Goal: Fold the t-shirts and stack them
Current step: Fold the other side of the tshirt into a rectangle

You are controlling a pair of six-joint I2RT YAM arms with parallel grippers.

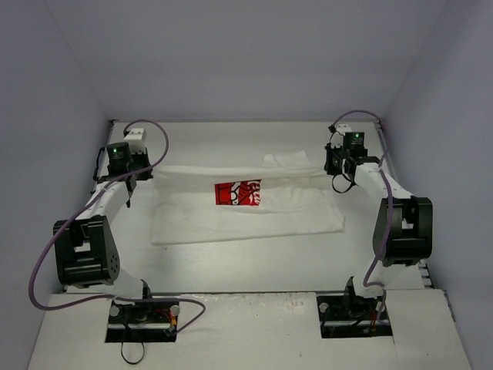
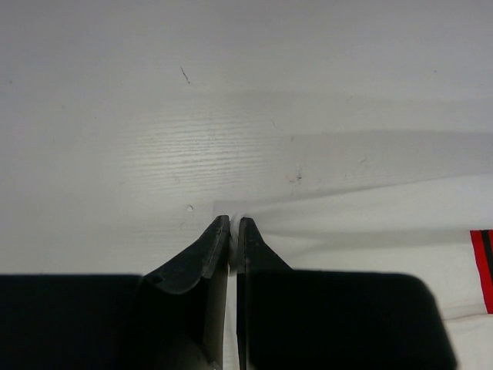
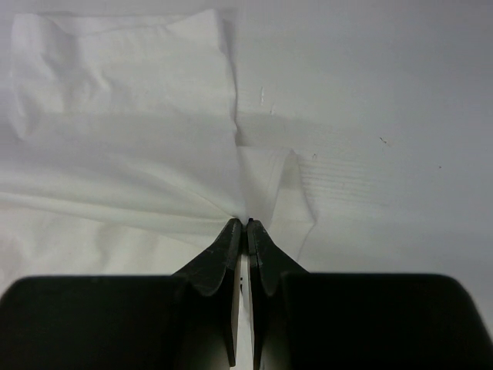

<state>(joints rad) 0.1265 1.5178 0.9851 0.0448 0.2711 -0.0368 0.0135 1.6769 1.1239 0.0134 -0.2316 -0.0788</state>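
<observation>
A white t-shirt [image 1: 254, 212] with a red square print [image 1: 238, 193] lies across the middle of the table, partly folded, its far edge lifted and stretched taut between the two grippers. My left gripper [image 1: 137, 171] is shut on the shirt's far left edge; in the left wrist view the jaws [image 2: 233, 222] pinch white cloth [image 2: 370, 223] and a strip of the red print [image 2: 483, 266] shows at the right. My right gripper [image 1: 339, 171] is shut on the far right edge; in the right wrist view the jaws [image 3: 246, 224] pinch bunched white fabric [image 3: 123, 131].
A sleeve [image 1: 286, 159] sticks out beyond the stretched edge at the back. Grey walls enclose the white table [image 1: 246, 266] on the left, back and right. Both arm bases sit at the near edge.
</observation>
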